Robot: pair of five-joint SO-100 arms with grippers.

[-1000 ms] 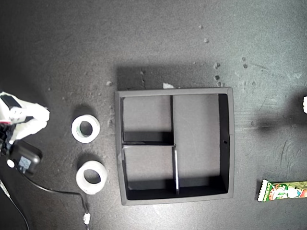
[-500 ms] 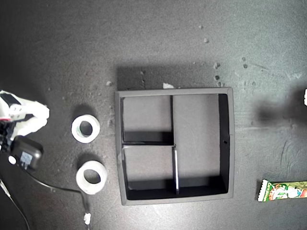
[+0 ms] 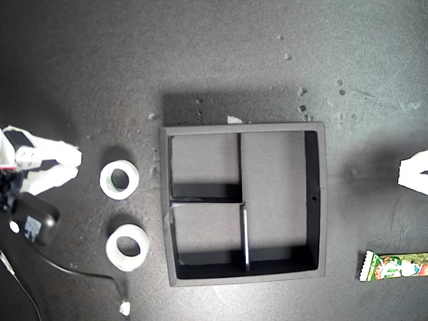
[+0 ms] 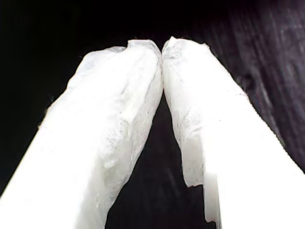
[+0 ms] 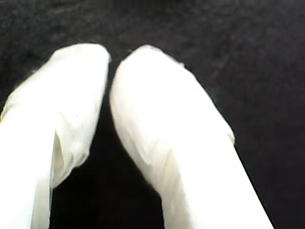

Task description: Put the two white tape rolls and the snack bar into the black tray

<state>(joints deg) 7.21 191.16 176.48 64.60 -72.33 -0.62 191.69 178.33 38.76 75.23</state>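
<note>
My first claw [image 4: 162, 47] is clenched on nothing, tips touching. My second claw [image 5: 112, 67] seems barely parted, also empty. Both white tape rolls [image 3: 120, 180] [image 3: 127, 247] lie on the desk [image 3: 214, 60] between one arm's claw [image 3: 65, 167] and the black tray [image 3: 319, 200]. The snack bar [image 3: 394, 265] lies near the other arm's claw [image 3: 414, 175].

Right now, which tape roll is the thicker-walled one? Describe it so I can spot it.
Find the black tray mid-table. Two white rolls lie off its side toward the exterior view's left. The thicker-walled roll is the lower one in that view, nearer the thin black cable.
</note>
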